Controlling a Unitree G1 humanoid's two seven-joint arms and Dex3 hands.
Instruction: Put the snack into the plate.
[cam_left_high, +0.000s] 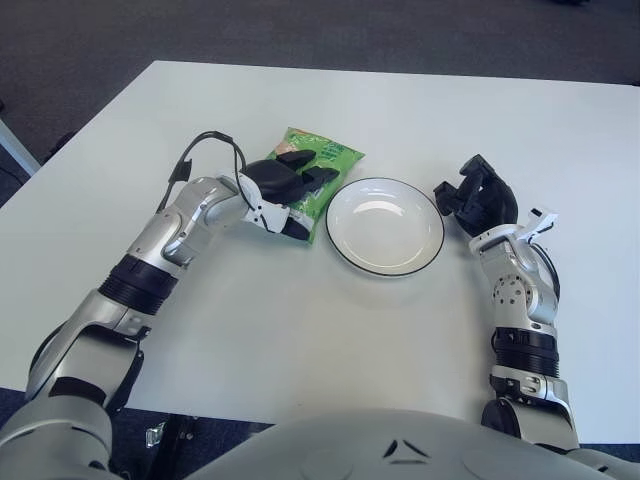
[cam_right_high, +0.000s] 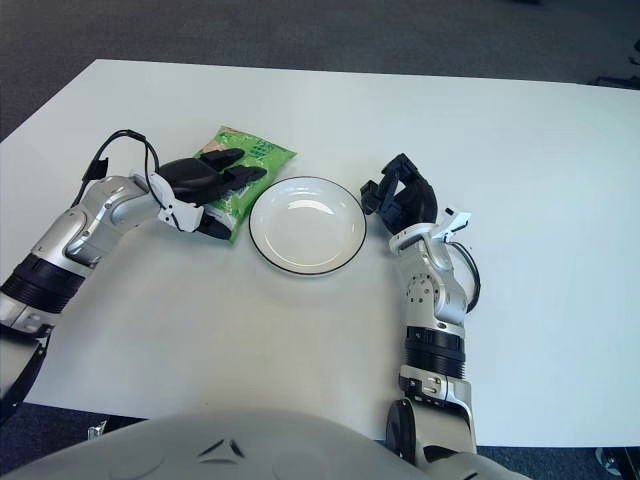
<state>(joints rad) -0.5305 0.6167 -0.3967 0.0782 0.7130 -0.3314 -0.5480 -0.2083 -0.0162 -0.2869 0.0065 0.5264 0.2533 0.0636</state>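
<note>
The plate (cam_left_high: 385, 226) sits at the centre of the frame on the white table (cam_left_high: 300, 320), and it holds nothing. Just right of it, my right hand (cam_left_high: 478, 197) shows idle, fingers curled on nothing. Left of the plate, my left hand (cam_left_high: 285, 186) lies over the snack (cam_left_high: 322, 170), a green bag flat on the table, its near right edge just beside the plate's rim. My fingers reach across the top of the bag and one tucks under its near end; whether I truly grip it I cannot tell. I judge this the grasping step. Next I must close firmly, lift, and carry the bag rightward over the rim.
</note>
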